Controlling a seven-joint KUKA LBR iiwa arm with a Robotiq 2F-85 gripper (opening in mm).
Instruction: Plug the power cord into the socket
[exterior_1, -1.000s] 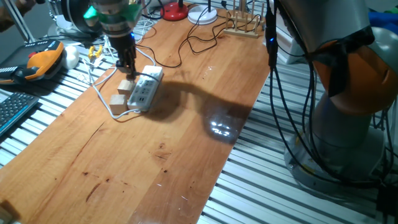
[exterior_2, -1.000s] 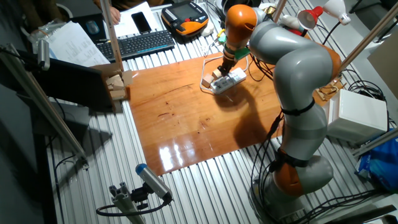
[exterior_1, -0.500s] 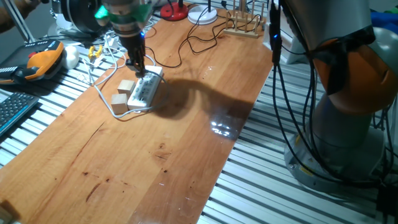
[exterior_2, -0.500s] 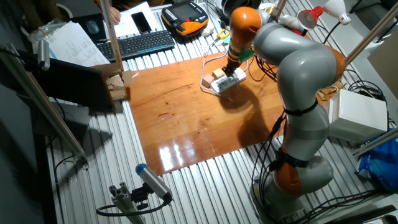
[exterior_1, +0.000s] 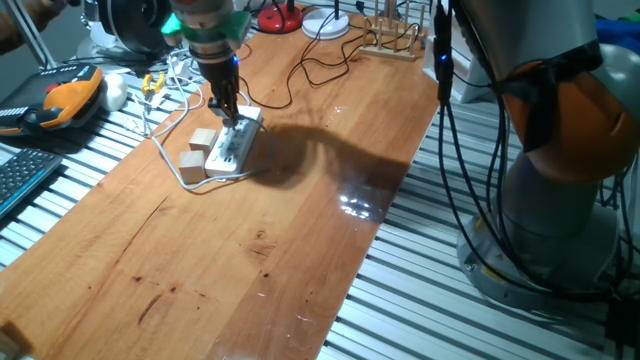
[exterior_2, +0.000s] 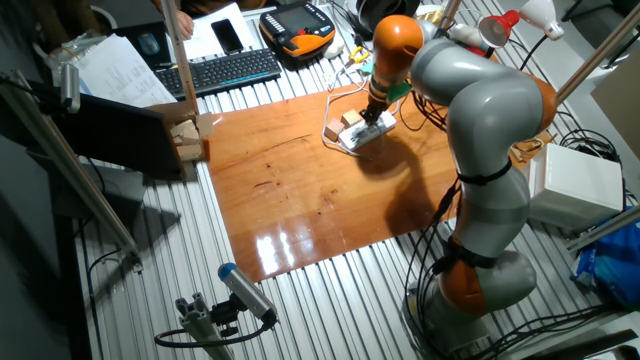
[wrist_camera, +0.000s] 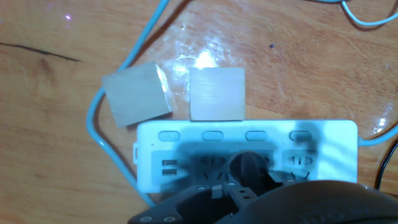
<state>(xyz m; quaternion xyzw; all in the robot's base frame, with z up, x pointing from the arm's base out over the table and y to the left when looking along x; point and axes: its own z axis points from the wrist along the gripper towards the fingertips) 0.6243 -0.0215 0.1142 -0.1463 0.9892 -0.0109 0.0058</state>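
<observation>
The white power strip lies on the wooden table at the far left; it also shows in the other fixed view and the hand view. My gripper stands upright over the strip's far half, shut on the small black plug. The plug sits right at an outlet in the strip's middle row; I cannot tell how deep it is. A thin black cord winds from behind the gripper toward the back of the table. The plug's white cable loops around the strip's near end.
Two tan cubes lie against the strip's long side. An orange and black pendant and a keyboard lie off the table's left. A wooden rack and lamp bases stand at the back.
My gripper moved from above the tan cubes sideways over the power strip and came down onto it with the plug.
</observation>
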